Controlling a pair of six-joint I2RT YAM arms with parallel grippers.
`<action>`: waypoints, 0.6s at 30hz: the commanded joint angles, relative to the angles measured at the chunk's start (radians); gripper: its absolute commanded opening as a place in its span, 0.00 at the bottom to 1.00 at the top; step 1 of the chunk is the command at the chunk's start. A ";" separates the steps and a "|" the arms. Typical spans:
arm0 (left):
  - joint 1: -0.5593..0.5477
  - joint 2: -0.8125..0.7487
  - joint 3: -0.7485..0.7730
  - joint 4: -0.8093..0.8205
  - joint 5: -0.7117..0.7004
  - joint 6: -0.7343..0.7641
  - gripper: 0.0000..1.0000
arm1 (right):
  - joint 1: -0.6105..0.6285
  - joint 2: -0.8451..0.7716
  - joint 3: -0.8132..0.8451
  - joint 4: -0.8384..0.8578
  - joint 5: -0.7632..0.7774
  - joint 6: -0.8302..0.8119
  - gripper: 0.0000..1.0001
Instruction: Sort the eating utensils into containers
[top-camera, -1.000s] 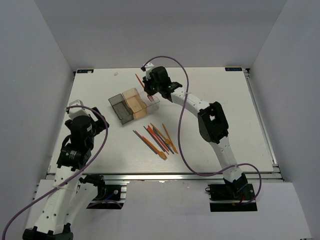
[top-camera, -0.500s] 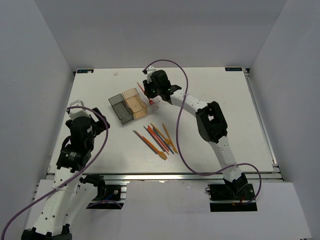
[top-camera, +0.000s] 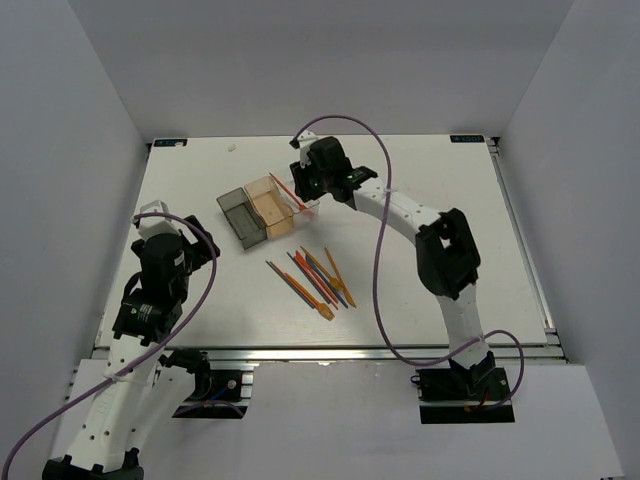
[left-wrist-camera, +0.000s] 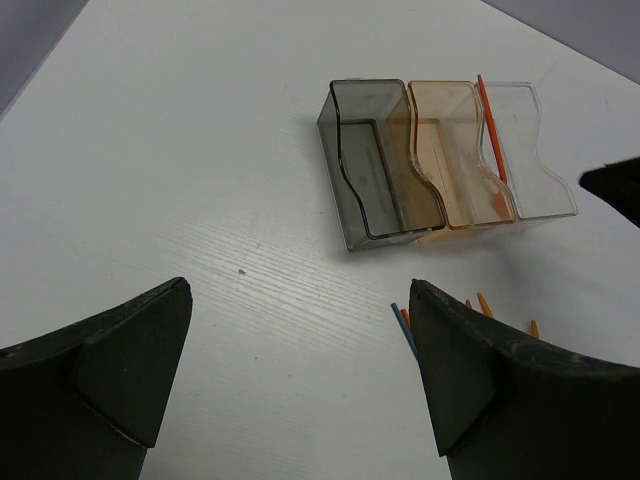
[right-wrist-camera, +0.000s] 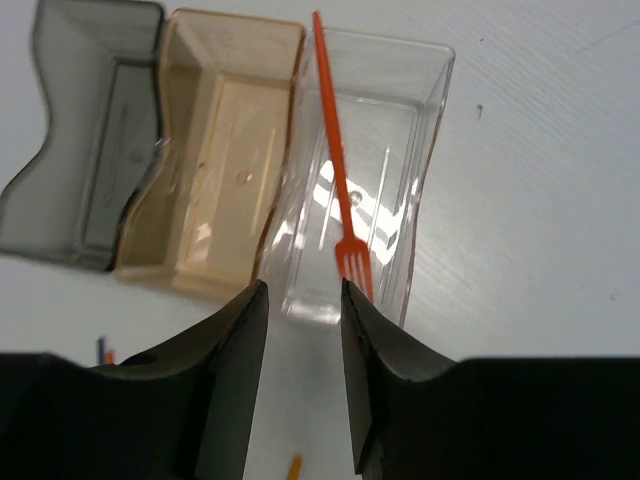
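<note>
One orange fork (right-wrist-camera: 338, 180) lies in the clear bin (right-wrist-camera: 432, 120), the end one of three joined containers. Its tines are down on the bin floor and its handle projects past the rim at the corner beside the amber bin (right-wrist-camera: 190, 60). The amber bin and the dark grey bin (right-wrist-camera: 60, 120) appear empty. The other utensils (top-camera: 315, 277), orange, red and blue, lie in a loose bundle on the counter (top-camera: 450, 220), near the bins but outside them. Judgement: this fork's placement is complete and most of the sorting remains. The next move calls for the right arm to lift clear of the bin, travel to the bundle and single out one thin utensil lying close against its neighbours. The right end effector (right-wrist-camera: 304, 295) hovers over the clear bin, jaws parted to a narrow gap, gripping nothing and clear of the fork. The left end effector (left-wrist-camera: 300, 290) stands fully open above bare counter, holding nothing.
</note>
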 joint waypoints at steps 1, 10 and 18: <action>-0.005 -0.006 -0.007 0.010 -0.011 0.002 0.98 | 0.055 -0.188 -0.107 -0.104 0.041 0.002 0.41; -0.005 -0.001 -0.007 0.012 -0.011 0.002 0.98 | 0.197 -0.368 -0.501 -0.124 0.214 0.063 0.30; -0.011 -0.003 -0.007 0.012 -0.010 0.003 0.98 | 0.199 -0.334 -0.572 -0.150 0.229 0.065 0.30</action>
